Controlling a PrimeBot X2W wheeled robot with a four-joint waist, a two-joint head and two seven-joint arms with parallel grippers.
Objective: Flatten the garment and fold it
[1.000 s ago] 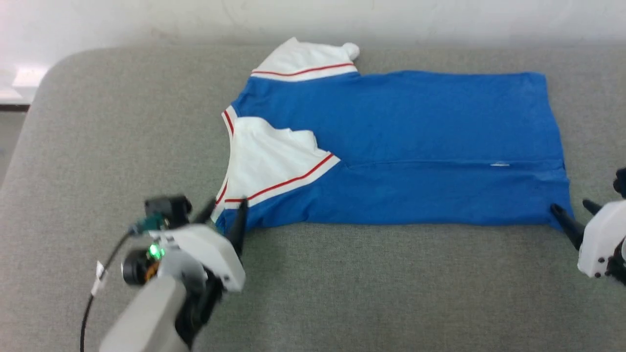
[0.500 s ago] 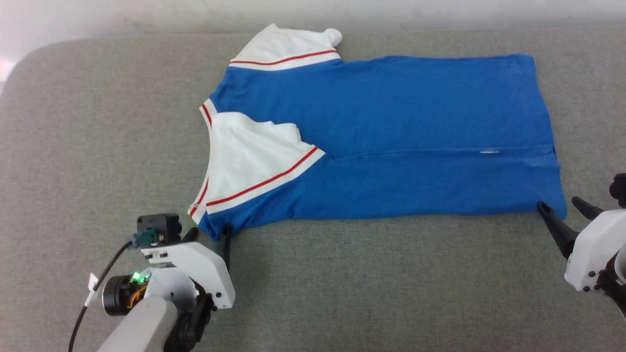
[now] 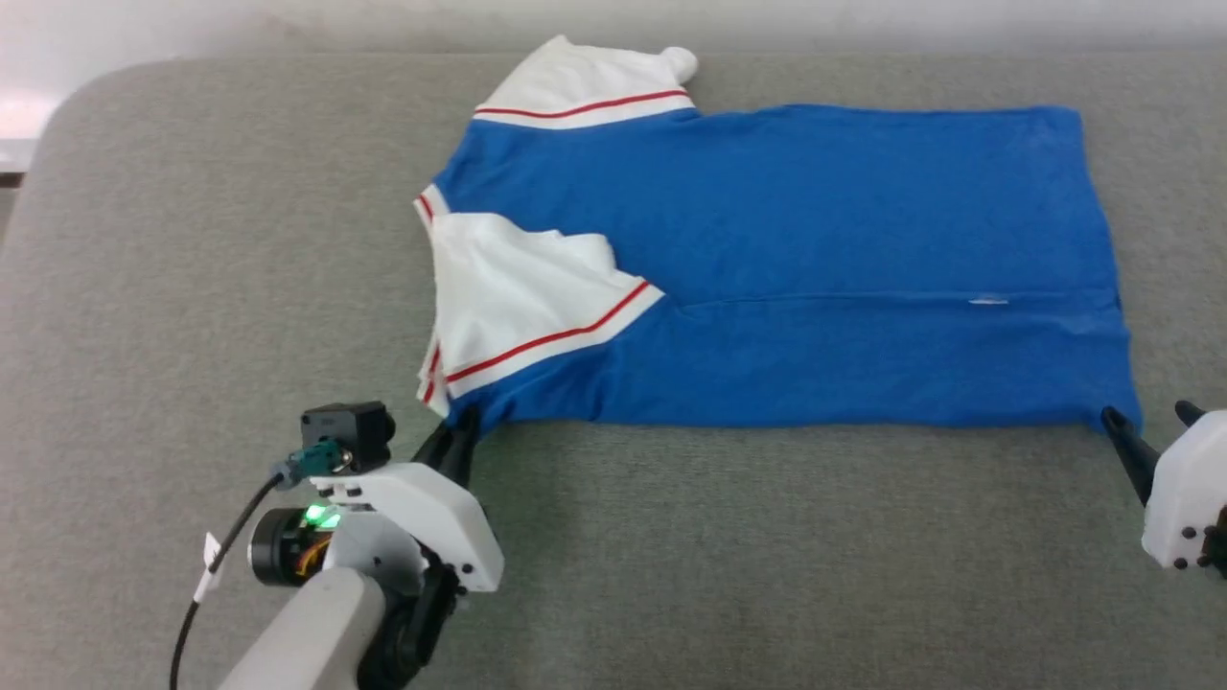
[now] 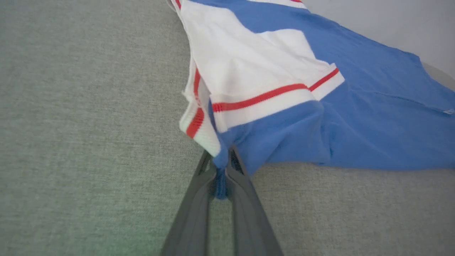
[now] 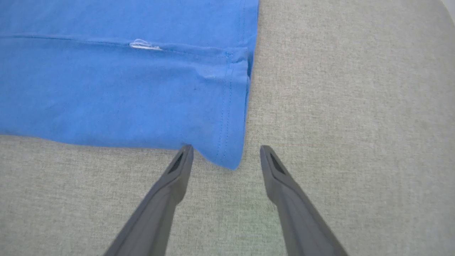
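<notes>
Garment (image 3: 815, 240) lay spread across the grey padded surface (image 3: 192, 287), with its blue body almost flat. A straight line ran along its length, and a small white mark (image 3: 987, 301) sat on this line. One white sleeve (image 3: 585, 91) with a red stripe pointed toward the pale wall (image 3: 288, 24). The other white sleeve (image 3: 518, 287) lay folded on top of the blue cloth and covered a part of it.

The left gripper (image 3: 458, 431) was at the near left corner. Its two dark fingers were pressed together on a small bunch of blue fabric just below the red-striped cuff. The right gripper (image 3: 1145, 414) was at the near right corner with its fingers apart, one on each side of the hem tip and not clamped on it.

A black cable (image 3: 206, 575) with a white tag hung beside the left wrist, where a green light (image 3: 316, 515) shone.
</notes>
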